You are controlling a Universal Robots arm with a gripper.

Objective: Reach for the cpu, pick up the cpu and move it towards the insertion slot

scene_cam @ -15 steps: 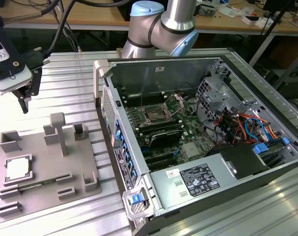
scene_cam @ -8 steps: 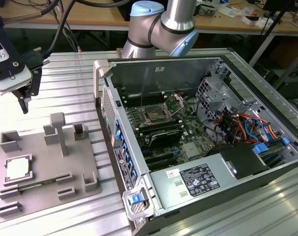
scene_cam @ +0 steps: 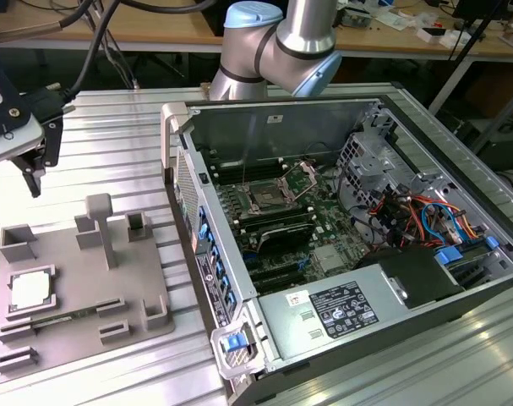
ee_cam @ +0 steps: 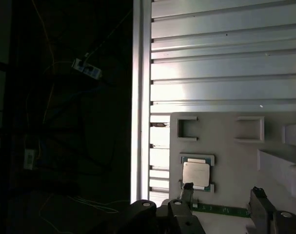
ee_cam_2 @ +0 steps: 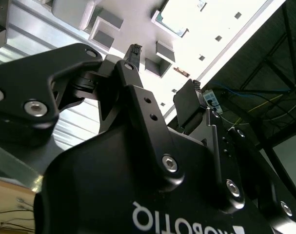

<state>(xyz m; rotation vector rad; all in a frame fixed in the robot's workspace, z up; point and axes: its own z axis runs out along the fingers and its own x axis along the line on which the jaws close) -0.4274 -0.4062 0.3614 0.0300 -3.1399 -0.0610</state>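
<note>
The cpu is a pale silvery square chip lying flat in a recess of the grey plastic tray at the exterior view's left. My gripper hangs in the air above the tray, well clear of the chip. The first wrist view shows the cpu just ahead of one black fingertip, with the gripper open and nothing between its fingers. The insertion slot is a dark socket with a shiny frame on the motherboard inside the open computer case.
The open computer case lies on the ribbed aluminium table at the exterior view's right, its metal walls rising above the tray. The tray carries several raised blocks. The table's edge runs close beside the tray.
</note>
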